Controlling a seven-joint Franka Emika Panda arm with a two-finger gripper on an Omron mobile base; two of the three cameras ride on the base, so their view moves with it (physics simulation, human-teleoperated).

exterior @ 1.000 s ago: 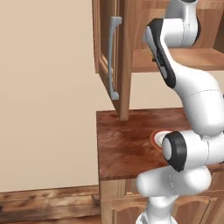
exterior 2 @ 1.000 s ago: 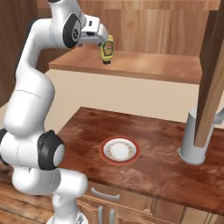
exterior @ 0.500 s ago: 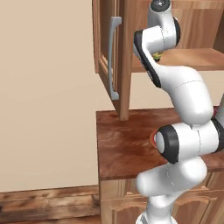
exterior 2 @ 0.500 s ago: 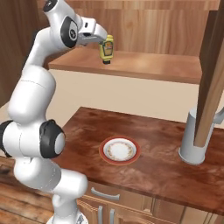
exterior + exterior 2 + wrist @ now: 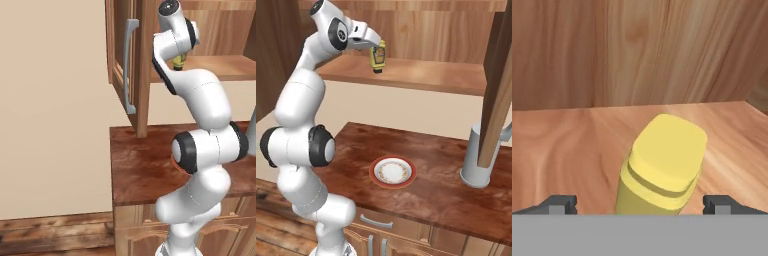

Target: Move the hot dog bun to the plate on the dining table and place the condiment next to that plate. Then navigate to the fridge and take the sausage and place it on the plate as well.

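Left base view shows us the open wooden cabinet door point(image 5: 120, 60) with its grey handle point(image 5: 130, 65) at far left, and to its right our arm reaching up so that the condiment point(image 5: 178, 61) peeks out yellow just behind the wrist, on the cabinet shelf point(image 5: 230, 67). From the right base view we see the gripper point(image 5: 375, 44) at the bottle point(image 5: 377, 55), which stands on its dark cap end near the left end of that shelf point(image 5: 426, 75); below, on the reddish-brown counter point(image 5: 431, 195), a red-rimmed plate point(image 5: 392, 171) lies in the middle and a grey cylinder point(image 5: 476, 160) stands to the right. Hand view puts the bottle point(image 5: 662, 165) between our fingertips point(image 5: 559, 202), which stand wide apart, one on each side, not touching it. We judge that we are at the condiment pick. Next, we should settle a little lower around the body and close squarely, then lift clear of the shelf before turning toward the dining table.
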